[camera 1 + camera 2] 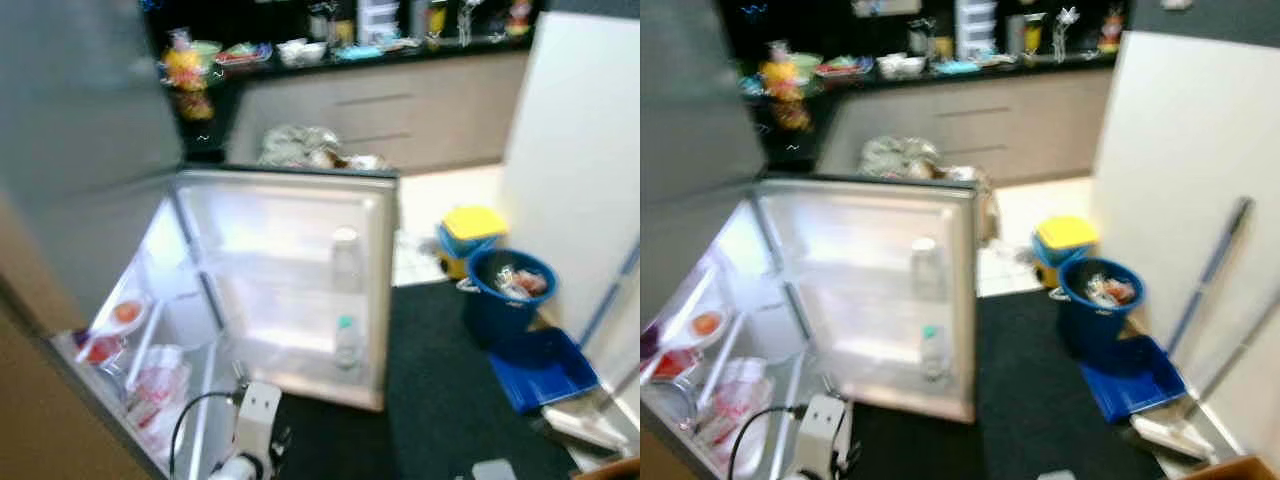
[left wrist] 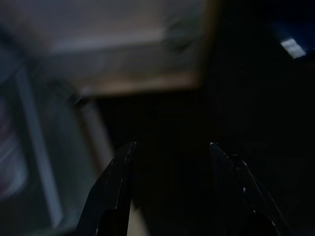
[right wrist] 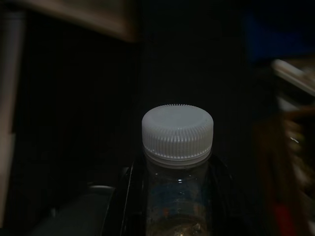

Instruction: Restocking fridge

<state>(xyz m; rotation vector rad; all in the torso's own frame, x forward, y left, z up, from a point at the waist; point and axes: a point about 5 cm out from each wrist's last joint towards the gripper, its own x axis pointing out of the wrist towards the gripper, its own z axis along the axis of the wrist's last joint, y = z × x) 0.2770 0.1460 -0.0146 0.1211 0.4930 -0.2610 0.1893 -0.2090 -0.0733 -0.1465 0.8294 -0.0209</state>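
The fridge stands open at the left, its door (image 1: 290, 280) swung out towards me. Two bottles, one higher (image 1: 345, 255) and one lower (image 1: 346, 340), stand in the door racks. Food packs and a plate lie on the inner shelves (image 1: 130, 340). My left arm (image 1: 255, 420) reaches low in front of the fridge. In the left wrist view, the left gripper (image 2: 170, 145) is open with nothing between its fingers, above the dark floor. The right gripper (image 3: 172, 167) is shut on a clear bottle with a white ribbed cap (image 3: 177, 132).
A blue bucket (image 1: 510, 290) full of rubbish, a yellow-lidded box (image 1: 472, 232) and a blue dustpan (image 1: 540, 368) sit on the right beside a white panel (image 1: 580, 150). A mop handle (image 1: 1210, 270) leans there. Dark mat (image 1: 430, 380) covers the floor. A cluttered counter (image 1: 400, 100) runs along the back.
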